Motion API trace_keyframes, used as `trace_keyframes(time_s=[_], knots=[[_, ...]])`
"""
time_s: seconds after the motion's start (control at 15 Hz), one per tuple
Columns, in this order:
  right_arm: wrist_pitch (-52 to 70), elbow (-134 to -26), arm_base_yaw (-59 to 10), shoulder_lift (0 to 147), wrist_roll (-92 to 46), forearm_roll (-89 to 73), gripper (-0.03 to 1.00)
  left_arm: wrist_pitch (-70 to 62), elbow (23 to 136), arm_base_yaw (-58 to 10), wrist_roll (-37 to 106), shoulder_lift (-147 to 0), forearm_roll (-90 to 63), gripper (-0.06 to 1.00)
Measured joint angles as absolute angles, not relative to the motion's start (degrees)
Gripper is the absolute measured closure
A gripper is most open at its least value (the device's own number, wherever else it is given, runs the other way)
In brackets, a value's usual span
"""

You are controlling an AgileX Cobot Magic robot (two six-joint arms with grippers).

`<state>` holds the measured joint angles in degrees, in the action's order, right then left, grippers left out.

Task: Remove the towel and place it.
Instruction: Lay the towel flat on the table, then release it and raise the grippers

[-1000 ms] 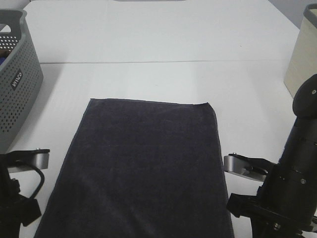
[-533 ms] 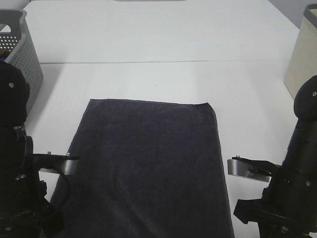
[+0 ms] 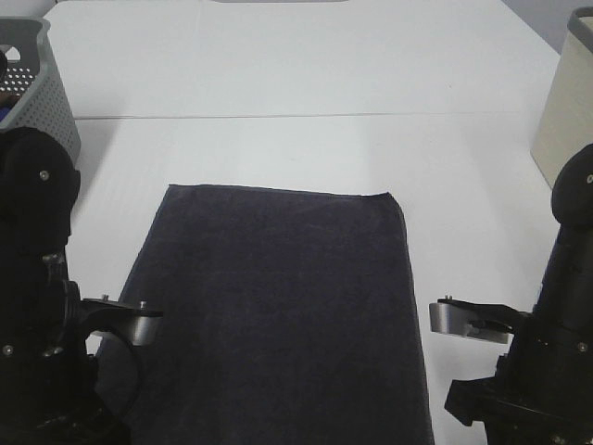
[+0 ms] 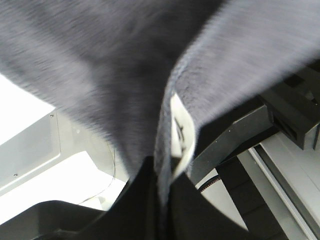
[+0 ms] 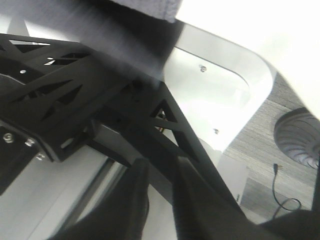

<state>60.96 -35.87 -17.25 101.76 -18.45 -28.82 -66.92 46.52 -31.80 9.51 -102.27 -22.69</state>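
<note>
Nearly done, towel (image 3: 278,297) flat. Left gripper (image 4: 161,186) nipping it (label (image 4: 180,132) showing); right gripper (image 5: 161,169) ajar, empty. Both grippers opening.

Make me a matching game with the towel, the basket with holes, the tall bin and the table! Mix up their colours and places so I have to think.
Things:
1. towel
2. basket with holes
3. tall bin
4. table

Clues:
A. white, underneath everything
B. dark grey, spread out in the middle
C. beige, at the right edge of the high view
D. light grey, at the left edge of the high view

Pairs: 1-B, 2-D, 3-C, 4-A
</note>
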Motion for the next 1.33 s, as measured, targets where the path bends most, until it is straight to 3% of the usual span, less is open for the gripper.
trace_keyframes(time_s=[0.13, 0.33, 0.47, 0.87, 1.07, 1.33], knots=[[61.02, -35.87, -17.25, 101.76, -20.23, -31.34, 0.63, -66.92, 46.52, -31.8, 9.34, -102.27, -23.49, 0.73], [61.02, -35.87, -17.25, 101.76, -21.26, -31.91, 0.35, -67.32, 47.56, -31.8, 8.08, -102.27, -26.47, 0.28], [60.91, -35.87, -17.25, 100.55, -21.26, -31.91, 0.29, -68.87, 48.7, -31.8, 8.08, -102.27, -27.27, 0.09], [57.7, -39.82, -17.19, 91.5, -20.57, -30.65, 0.27, -69.21, 57.24, -31.8, 9.45, -102.33, -26.93, 0.05], [54.49, -48.7, -16.96, 88.58, -13.69, -22.23, 0.27, -69.33, 65.32, -31.51, 9.74, -102.33, -21.54, 0.05], [56.55, -60.28, -7.73, 91.56, -14.5, -25.38, 0.27, -69.21, 74.03, -22.75, 10.31, -102.79, -18.33, 0.05]])
